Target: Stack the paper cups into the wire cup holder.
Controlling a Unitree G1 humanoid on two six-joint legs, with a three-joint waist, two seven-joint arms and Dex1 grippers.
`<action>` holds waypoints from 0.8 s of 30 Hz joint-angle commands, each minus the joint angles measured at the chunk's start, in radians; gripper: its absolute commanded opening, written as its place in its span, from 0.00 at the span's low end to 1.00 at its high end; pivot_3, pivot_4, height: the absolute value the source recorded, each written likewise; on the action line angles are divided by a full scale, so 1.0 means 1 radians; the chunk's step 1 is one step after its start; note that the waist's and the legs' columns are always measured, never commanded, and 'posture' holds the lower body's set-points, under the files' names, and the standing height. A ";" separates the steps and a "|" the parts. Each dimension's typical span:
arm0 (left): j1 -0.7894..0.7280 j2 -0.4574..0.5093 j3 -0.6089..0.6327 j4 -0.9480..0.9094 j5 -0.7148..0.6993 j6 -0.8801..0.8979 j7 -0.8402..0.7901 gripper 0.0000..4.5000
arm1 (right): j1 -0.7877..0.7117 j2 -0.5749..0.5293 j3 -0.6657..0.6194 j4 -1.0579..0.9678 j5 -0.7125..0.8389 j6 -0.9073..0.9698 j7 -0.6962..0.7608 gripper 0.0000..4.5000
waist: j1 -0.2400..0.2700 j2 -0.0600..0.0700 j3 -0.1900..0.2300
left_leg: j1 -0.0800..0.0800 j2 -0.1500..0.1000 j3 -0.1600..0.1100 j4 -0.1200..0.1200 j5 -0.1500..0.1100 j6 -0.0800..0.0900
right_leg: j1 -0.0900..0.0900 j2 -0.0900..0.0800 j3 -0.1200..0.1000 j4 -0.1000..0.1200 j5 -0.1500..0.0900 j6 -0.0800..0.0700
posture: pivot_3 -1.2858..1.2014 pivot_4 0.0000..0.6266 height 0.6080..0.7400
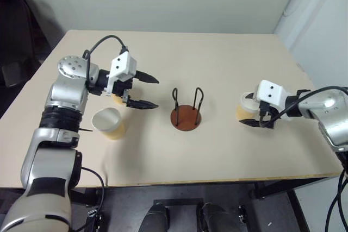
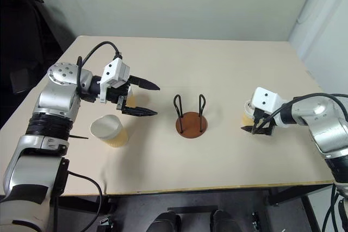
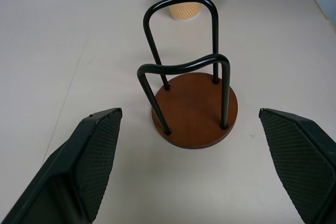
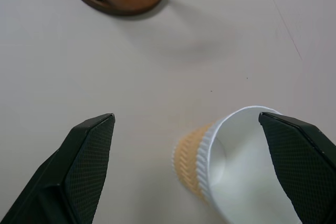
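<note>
1. Right jaws [image 4: 186, 166] come nearest in the wrist view: spread wide, grasping nothing, with one paper cup [image 4: 236, 163] standing upright on the counter [image 1: 228, 58] just inside the far finger.
2. That cup sits off-centre in my gap, so I judge the step in hand is closing on it. I should shift sideways until the cup is midway between the fingers, then squeeze on the ribbed yellow-orange band below the white rim, gently, since thin paper will likely dent.
3. Left jaws [image 1: 145, 92] hang released and empty above the counter, pointing toward the wire cup holder [image 1: 186, 110].
4. Holder: a round reddish-brown disc with two thin black wire loops upright, standing empty at mid-counter, well apart from every cup. To seat a cup I would lower it straight between the loops.
5. A second cup [image 1: 109, 123] stands upright near my left arm, white inside, yellow-orange outside.
6. A third cup [image 1: 118, 100] seems to sit behind the left jaws; mostly hidden, so I am unsure.
</note>
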 commanded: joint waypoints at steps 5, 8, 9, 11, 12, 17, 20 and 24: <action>-0.002 0.024 0.019 -0.035 -0.016 0.010 -0.034 1.00 | -0.045 -0.007 0.019 0.120 -0.093 -0.119 0.048 0.99 | 0.000 0.000 0.000 | 0.000 0.000 0.000 0.000 0.000 0.000 | 0.000 0.000 0.000 0.000 0.000 0.000 | 0.52 0.24 1.00; -0.001 0.028 0.021 -0.037 -0.022 0.008 -0.040 1.00 | -0.049 -0.007 0.021 0.155 -0.112 -0.148 0.065 0.99 | -0.001 0.000 0.000 | 0.000 0.000 0.000 0.000 0.000 0.000 | 0.000 0.000 0.000 0.000 0.000 0.000 | 0.52 0.24 1.00; -0.001 0.029 0.019 -0.037 -0.026 0.007 -0.041 1.00 | -0.051 -0.004 0.023 0.167 -0.120 -0.157 0.069 0.99 | -0.001 0.000 0.000 | 0.000 0.000 0.000 0.000 0.000 0.000 | 0.000 0.000 0.000 0.000 0.000 0.000 | 0.52 0.24 1.00; 0.001 0.033 0.014 -0.041 -0.035 0.005 -0.042 1.00 | -0.057 0.005 0.028 0.188 -0.136 -0.174 0.071 0.99 | -0.001 0.000 0.000 | 0.000 0.000 0.000 0.000 0.000 0.000 | 0.000 0.000 0.000 0.000 0.000 0.000 | 0.52 0.24 1.00; 0.003 0.035 0.012 -0.044 -0.038 0.005 -0.042 1.00 | -0.060 0.010 0.031 0.198 -0.146 -0.180 0.071 0.96 | -0.002 0.000 0.000 | 0.000 0.000 0.000 0.000 0.000 0.000 | 0.000 0.000 0.000 0.000 0.000 0.000 | 0.52 0.24 1.00; 0.009 0.043 0.004 -0.052 -0.048 0.005 -0.042 1.00 | -0.085 0.048 0.033 0.225 -0.173 -0.181 0.074 0.65 | -0.003 0.000 0.000 | 0.000 0.000 0.000 0.000 0.000 0.000 | 0.000 0.000 0.000 0.000 0.000 0.000 | 0.52 0.24 1.00; 0.008 0.049 -0.003 -0.051 -0.055 0.001 -0.042 1.00 | -0.105 0.058 0.034 0.244 -0.188 -0.182 0.088 0.45 | -0.004 0.000 0.000 | 0.000 0.000 0.000 0.000 0.000 0.000 | 0.000 0.000 0.000 0.000 0.000 0.000 | 0.52 0.24 1.00; 0.006 0.059 -0.017 -0.044 -0.070 -0.021 -0.042 1.00 | -0.118 0.057 0.030 0.248 -0.185 -0.169 0.120 0.13 | -0.002 0.000 0.000 | 0.000 0.000 0.000 0.000 0.000 0.000 | 0.000 0.000 0.000 0.000 0.000 0.000 | 0.52 0.24 1.00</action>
